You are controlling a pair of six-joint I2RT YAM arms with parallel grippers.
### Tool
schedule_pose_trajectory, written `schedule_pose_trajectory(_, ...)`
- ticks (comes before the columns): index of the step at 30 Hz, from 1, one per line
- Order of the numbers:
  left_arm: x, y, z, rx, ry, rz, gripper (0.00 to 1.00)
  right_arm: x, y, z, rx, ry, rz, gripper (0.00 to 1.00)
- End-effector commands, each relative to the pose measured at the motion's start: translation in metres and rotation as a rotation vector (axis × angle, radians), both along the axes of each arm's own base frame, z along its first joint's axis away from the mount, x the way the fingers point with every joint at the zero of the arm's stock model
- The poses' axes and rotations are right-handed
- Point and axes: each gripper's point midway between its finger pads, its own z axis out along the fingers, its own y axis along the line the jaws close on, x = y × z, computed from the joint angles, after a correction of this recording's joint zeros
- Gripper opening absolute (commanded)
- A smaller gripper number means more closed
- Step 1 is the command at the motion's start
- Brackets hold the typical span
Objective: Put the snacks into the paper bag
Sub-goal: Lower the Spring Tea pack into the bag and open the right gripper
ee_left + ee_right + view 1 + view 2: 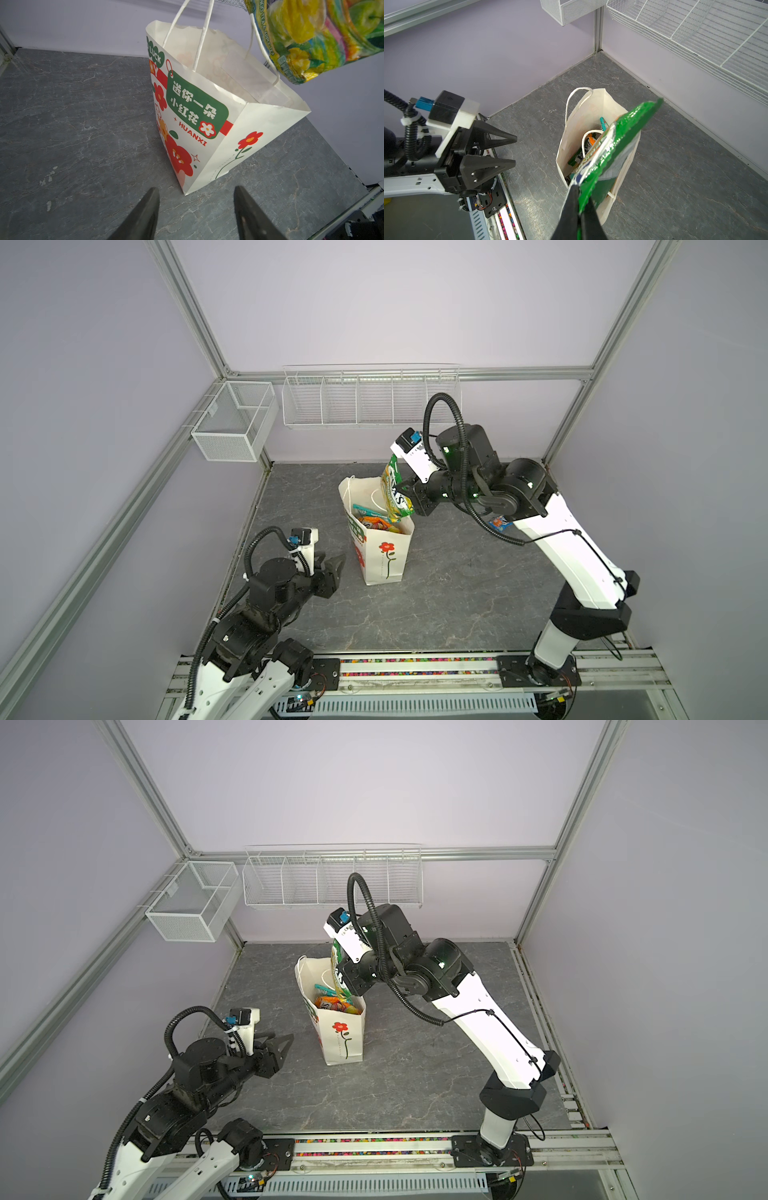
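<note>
The paper bag (384, 562) (345, 1040) (264, 120) (591, 108) stands upright and open mid-table, cream with red flowers and a green label. Inside it lie a teal packet (368, 510) (603, 122) and an orange packet (376, 523) (334, 1004). My right gripper (407, 492) (345, 974) (579, 187) is shut on a green-yellow FOX'S packet (397, 489) (311, 37) (623, 145), which hangs over the bag's mouth with its lower end at the rim. My left gripper (338, 566) (284, 1044) (196, 188) (515, 149) is open and holds nothing, low at the bag's left.
A small blue packet (498, 523) lies on the grey table behind the right arm. A white mesh basket (235, 423) hangs on the left wall. A wire rack (370, 400) runs along the back wall. The arms' base rail (415, 668) lines the front edge.
</note>
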Motion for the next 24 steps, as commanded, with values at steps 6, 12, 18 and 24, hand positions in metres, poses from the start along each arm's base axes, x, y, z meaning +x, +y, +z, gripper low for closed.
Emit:
schedule_pose_trajectory(6,0.003,-0.001,-0.004,0.017,0.006,0.000,0.58,-0.005,-0.002,0.063,0.109,-0.183,-0.003,0.07)
schedule_pose_trajectory(12,0.002,0.003,-0.001,0.013,-0.008,0.016,0.58,-0.001,0.011,0.082,0.180,-0.236,0.016,0.07)
schedule_pose_trajectory(18,0.001,0.006,0.001,0.008,-0.020,0.027,0.58,0.010,0.027,0.089,0.234,-0.265,0.013,0.07)
schedule_pose_trajectory(24,0.000,0.004,0.000,0.010,-0.018,0.013,0.58,0.015,0.035,0.085,0.236,-0.264,0.018,0.07)
